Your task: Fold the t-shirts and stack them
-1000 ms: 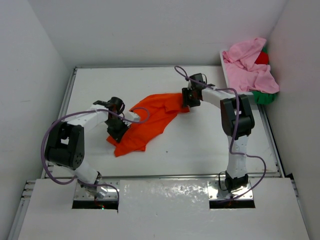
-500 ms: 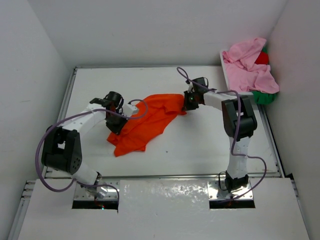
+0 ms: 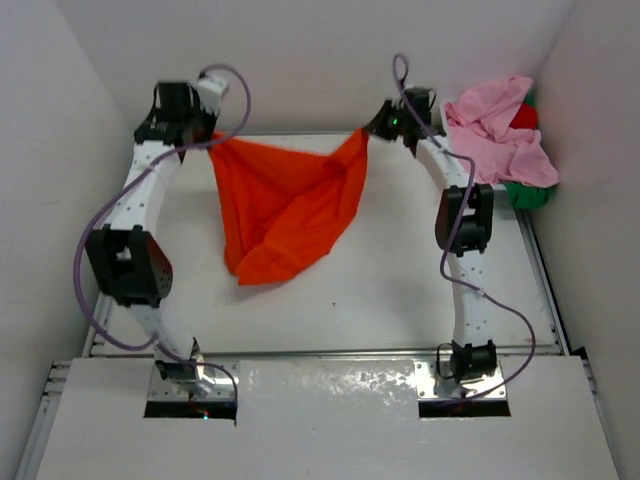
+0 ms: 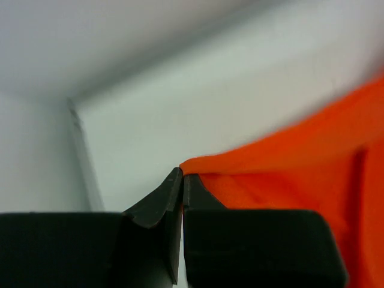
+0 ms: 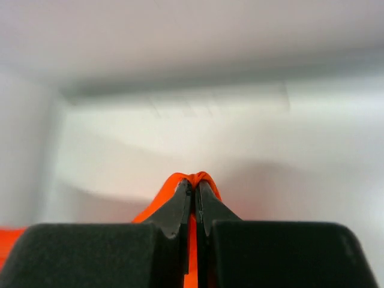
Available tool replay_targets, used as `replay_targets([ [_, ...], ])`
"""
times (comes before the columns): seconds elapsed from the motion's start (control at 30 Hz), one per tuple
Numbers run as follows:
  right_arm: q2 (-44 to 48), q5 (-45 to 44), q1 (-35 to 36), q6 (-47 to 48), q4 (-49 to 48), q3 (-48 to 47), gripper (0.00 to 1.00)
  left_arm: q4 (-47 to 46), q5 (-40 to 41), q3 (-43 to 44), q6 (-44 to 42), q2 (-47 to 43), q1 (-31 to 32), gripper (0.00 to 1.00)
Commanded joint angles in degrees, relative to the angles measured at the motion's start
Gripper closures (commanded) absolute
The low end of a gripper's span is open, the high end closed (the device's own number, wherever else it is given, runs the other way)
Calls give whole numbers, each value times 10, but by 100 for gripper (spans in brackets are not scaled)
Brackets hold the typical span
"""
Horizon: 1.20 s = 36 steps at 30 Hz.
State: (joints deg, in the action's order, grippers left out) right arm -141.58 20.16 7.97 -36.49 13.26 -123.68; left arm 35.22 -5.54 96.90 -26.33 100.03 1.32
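The orange t-shirt hangs stretched from two corners; pink t-shirt, red t-shirt and green t-shirt lie heaped.

1. The left end effector has left its low spot over the middle-left of the white surface. It is now raised at the far left corner, with its arm stretched out.
2. The right end effector has swung from mid-surface to the far side. Its jaws, apart a second ago, now pinch a fold of cloth.
3. The soft orange cloth t-shirt, earlier a crumpled heap lying flat, now hangs spread between both end effectors. Its top edge is pulled taut and its lower part droops to a point on the near side.
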Motion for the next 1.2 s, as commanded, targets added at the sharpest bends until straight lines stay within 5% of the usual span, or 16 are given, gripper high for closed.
replay_targets([
  [0.0, 16, -1, -41, -127, -132, -176, 100, -140, 6, 227, 45, 88, 3, 100],
  [0.07, 101, -13, -68, -183, -264, -75, 100, -112, 25, 426, 55, 143, 3, 100],
  [0.13, 150, -32, -74, -120, -259, -52, 100, -118, 21, 501, 48, 174, 3, 100],
  [0.37, 293, -16, -78, -25, -237, 26, 100, -121, -38, 473, 1, 136, 4, 100],
  [0.6, 488, -7, -76, 48, -256, 362, 100, -75, -32, 227, -112, 26, 3, 100],
  [0.7, 598, -33, -66, 103, -253, 603, 100, -51, -33, 65, -164, -35, 5, 100],
  [0.83, 702, -86, -25, 136, -212, 805, 100, -50, -18, -180, -219, -91, 7, 100],
  [1.0, 756, -94, 37, 74, -186, 989, 100, -64, 23, -371, -232, -130, 10, 100],
  [1.17, 789, -80, 72, 41, -181, 1063, 100, -58, 40, -471, -237, -158, 11, 100],
])
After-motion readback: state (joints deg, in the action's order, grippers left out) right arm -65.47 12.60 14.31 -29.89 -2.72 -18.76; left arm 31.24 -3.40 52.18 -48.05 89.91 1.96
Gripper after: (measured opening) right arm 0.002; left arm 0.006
